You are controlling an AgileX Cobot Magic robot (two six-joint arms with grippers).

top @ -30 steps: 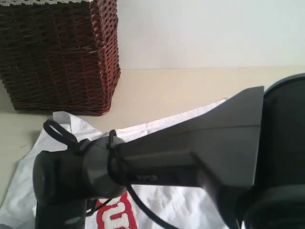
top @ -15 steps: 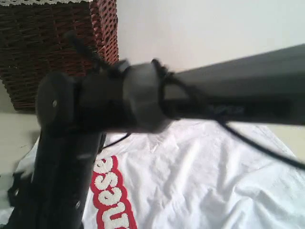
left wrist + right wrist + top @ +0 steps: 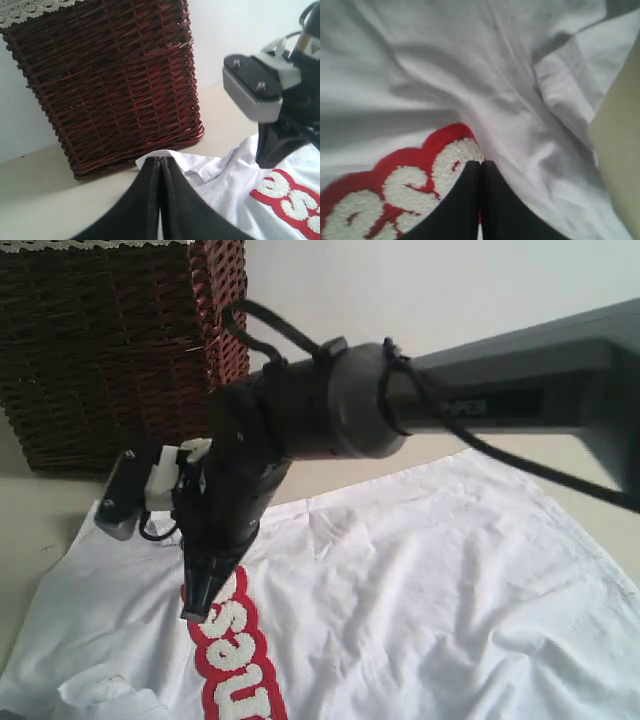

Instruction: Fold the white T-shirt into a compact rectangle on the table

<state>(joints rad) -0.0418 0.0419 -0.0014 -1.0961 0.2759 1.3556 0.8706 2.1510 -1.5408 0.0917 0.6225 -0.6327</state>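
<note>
Spreading across table (image 3: 25, 525), white T-shirt (image 3: 430, 580), corner beside basket (image 3: 110, 350)

- We see a pale beige table (image 3: 25, 540), bare along the left edge of the exterior frame and in a band across its middle.
- A dark wicker basket (image 3: 100, 350) stands on it in the upper left of the frame, with white lace trim at its rim.
- A white shirt (image 3: 430, 580) lies spread and wrinkled across the lower half. Its far corner is close to the basket's base, and we cannot tell whether they touch.
- Its red-edged white letters (image 3: 235, 660) face up, lower left of centre.
</note>
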